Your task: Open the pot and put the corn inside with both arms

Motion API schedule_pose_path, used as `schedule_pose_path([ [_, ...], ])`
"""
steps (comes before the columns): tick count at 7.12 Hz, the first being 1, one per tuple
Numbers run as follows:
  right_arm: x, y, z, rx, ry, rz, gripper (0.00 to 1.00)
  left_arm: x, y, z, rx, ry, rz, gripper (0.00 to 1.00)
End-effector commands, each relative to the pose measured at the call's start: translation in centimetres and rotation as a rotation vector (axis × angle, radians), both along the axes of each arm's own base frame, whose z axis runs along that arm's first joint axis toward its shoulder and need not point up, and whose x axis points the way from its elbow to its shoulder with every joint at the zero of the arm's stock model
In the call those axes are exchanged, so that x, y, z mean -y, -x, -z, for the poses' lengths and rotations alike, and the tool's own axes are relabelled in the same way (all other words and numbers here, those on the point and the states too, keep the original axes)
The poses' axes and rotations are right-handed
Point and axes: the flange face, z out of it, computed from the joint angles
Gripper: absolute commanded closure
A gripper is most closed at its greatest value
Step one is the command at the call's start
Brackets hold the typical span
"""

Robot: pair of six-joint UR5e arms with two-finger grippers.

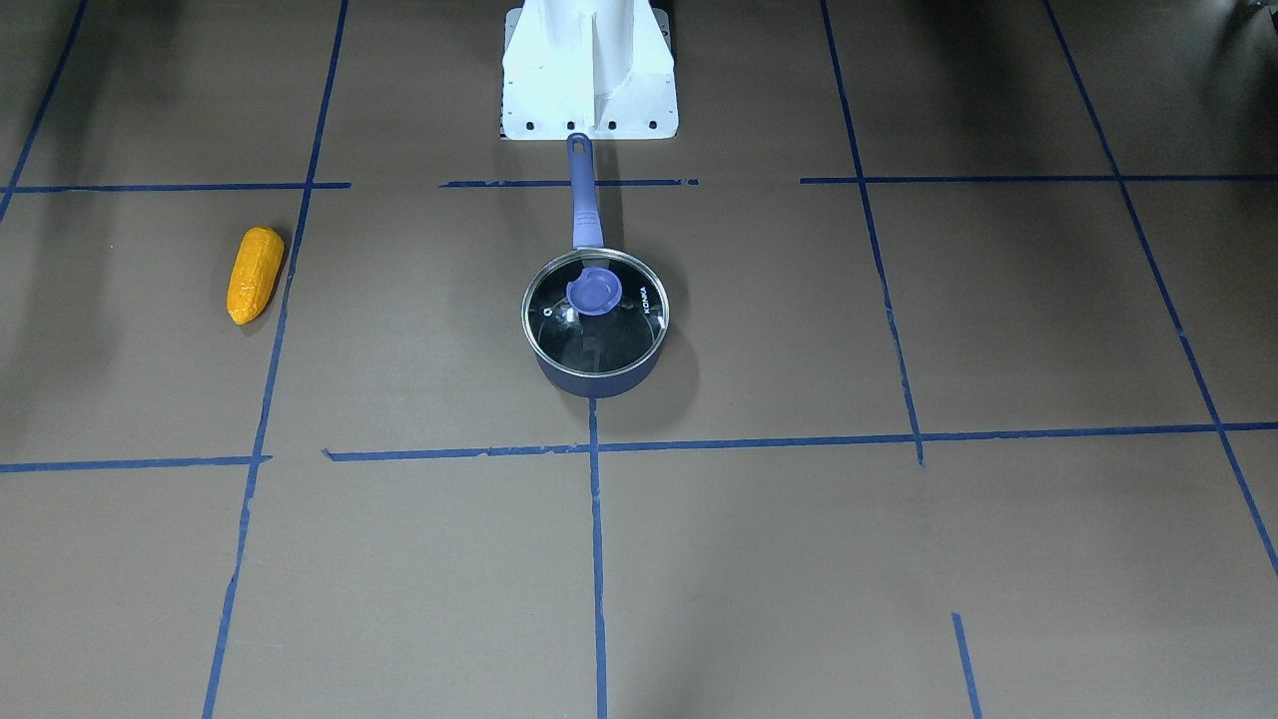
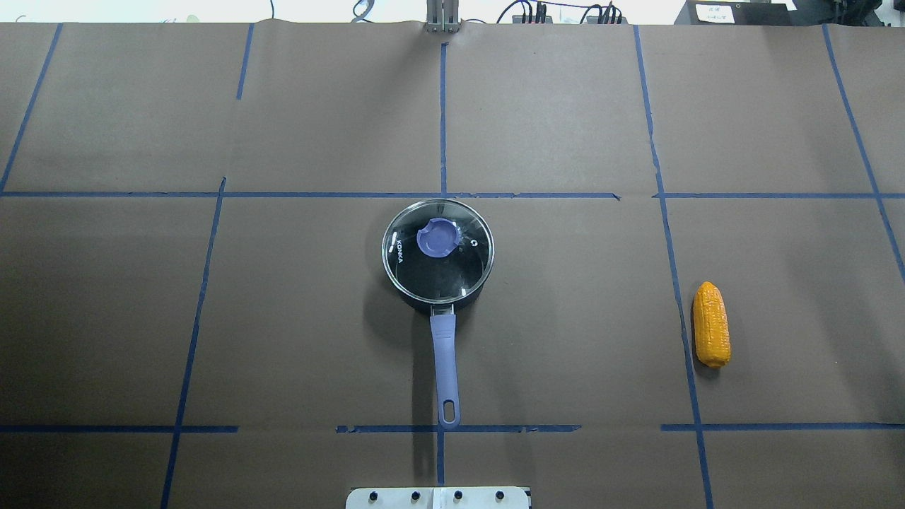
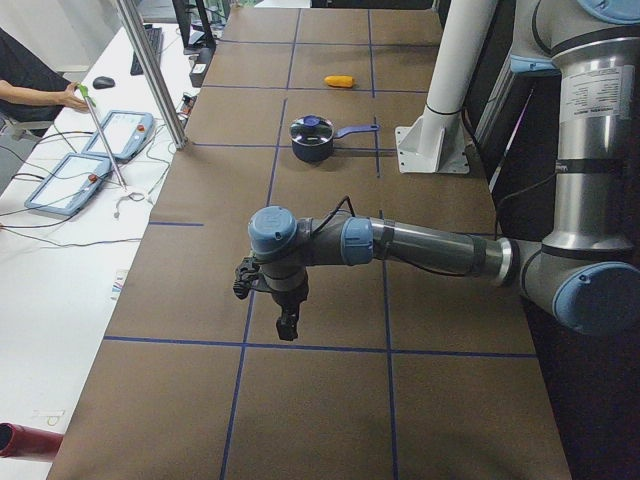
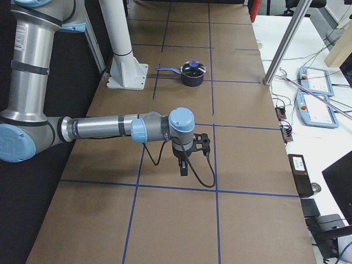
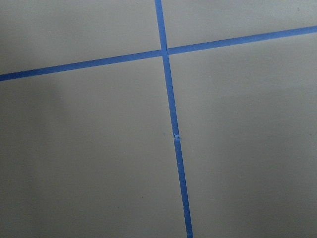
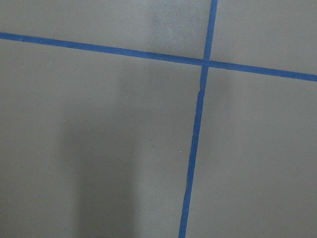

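The dark navy pot (image 1: pixel 597 379) stands at mid-table with its glass lid (image 1: pixel 595 315) on, and its purple-blue handle (image 2: pixel 445 360) points toward the robot base. The orange-yellow corn (image 2: pixel 710 324) lies flat on the robot's right side, well away from the pot; it also shows in the front view (image 1: pixel 255 275). The left gripper (image 3: pixel 287 325) shows only in the left side view, hanging well above the table's left end, far from the pot (image 3: pixel 312 140). The right gripper (image 4: pixel 183 168) shows only in the right side view, over the right end. I cannot tell whether either is open or shut.
The white base pedestal (image 1: pixel 589 70) stands just behind the pot handle's tip. Blue tape lines divide the brown table into squares. Both wrist views show only bare table and tape crossings. Tablets and cables lie on a side desk (image 3: pixel 70 180) beyond the table.
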Motion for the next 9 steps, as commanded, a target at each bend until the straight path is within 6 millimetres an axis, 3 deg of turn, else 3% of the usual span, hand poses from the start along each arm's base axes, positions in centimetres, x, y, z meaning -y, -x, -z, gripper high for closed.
schedule_pose_path([
  [1,0.0,0.1,0.0,-0.001,0.001,0.002,0.00,-0.2,-0.1,-0.3,0.005,0.006,-0.002,0.00],
  [7,0.0,0.1,-0.3,-0.001,0.009,-0.001,0.00,-0.3,-0.2,0.4,-0.022,-0.023,-0.008,0.00],
  [9,0.1,0.2,-0.2,0.023,0.019,-0.005,0.00,0.5,-2.1,3.2,-0.108,-0.077,0.010,0.00],
])
